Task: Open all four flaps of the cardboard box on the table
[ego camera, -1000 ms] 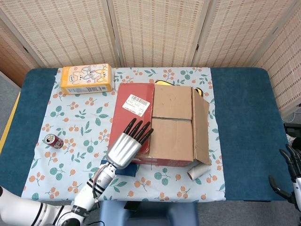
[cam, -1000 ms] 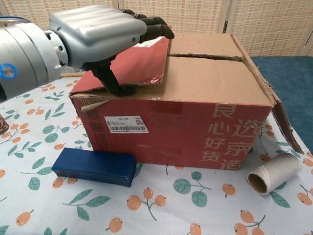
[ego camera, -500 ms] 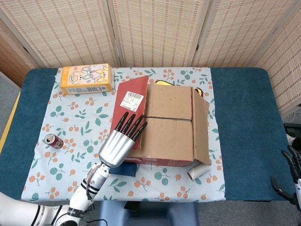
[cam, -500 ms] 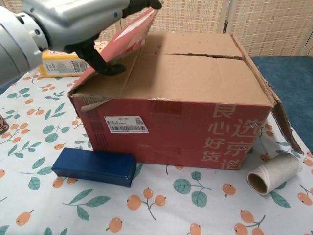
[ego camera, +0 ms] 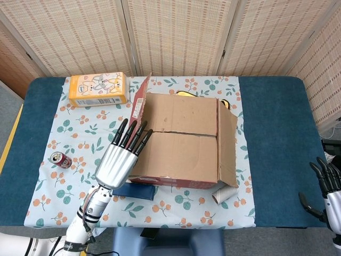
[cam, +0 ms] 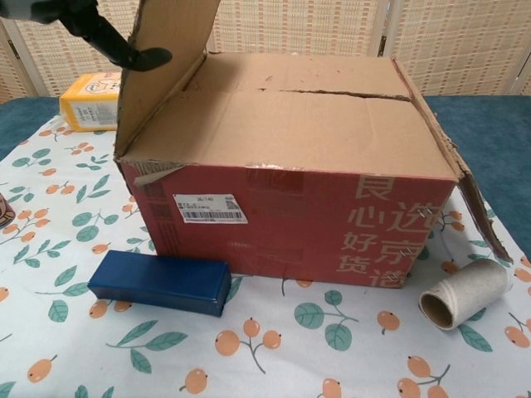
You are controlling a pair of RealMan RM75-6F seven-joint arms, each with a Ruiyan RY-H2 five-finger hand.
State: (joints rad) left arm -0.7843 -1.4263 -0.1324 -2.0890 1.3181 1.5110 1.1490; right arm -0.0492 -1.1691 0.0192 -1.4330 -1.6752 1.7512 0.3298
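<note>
The red cardboard box [ego camera: 181,144] stands mid-table. Its left flap [ego camera: 140,100] is raised almost upright, and my left hand [ego camera: 118,159] holds it, fingers stretched along its outer face. In the chest view the hand's dark thumb [cam: 124,52] presses the inner face of that flap [cam: 166,58]. The right flap [ego camera: 229,140] hangs outward and down, seen also in the chest view [cam: 479,203]. The two inner flaps [ego camera: 184,130] lie flat and closed, meeting at a seam. My right hand [ego camera: 326,189] hovers off the table's right edge, open and holding nothing.
An orange carton [ego camera: 98,89] lies at the back left and a red can [ego camera: 61,159] at the left. A blue box [cam: 159,283] lies against the box's front. A cardboard tube [cam: 465,294] lies at the front right corner. Wicker screens stand behind the table.
My left hand has swung the left flap from flat on the box top up to nearly upright, moving left and upward with it. The right hand has barely shifted.
</note>
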